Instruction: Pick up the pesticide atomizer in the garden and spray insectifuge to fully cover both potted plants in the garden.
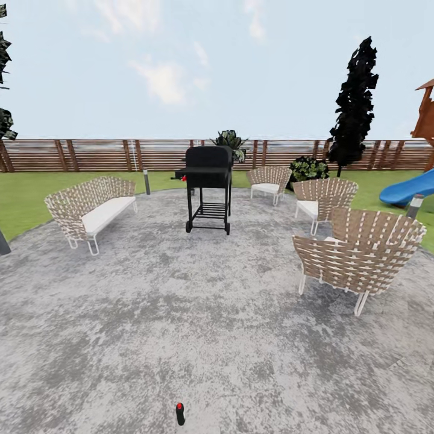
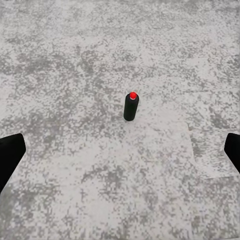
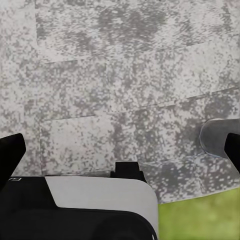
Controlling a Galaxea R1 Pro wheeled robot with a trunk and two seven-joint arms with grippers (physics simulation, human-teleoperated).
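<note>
On the paving [image 1: 181,337] ahead, atomizer [image 2: 131,106] stands upright, well clear of the chairs. Left gripper [image 2: 120,152] is spread wide; the right's [image 3: 120,150] fingers too. You should centre the left, descend straight, close mid-body.

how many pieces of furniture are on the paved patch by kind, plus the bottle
woven sofa: 1
woven armchairs: 3
black grill: 1
pesticide atomizer: 1
total: 6
</note>
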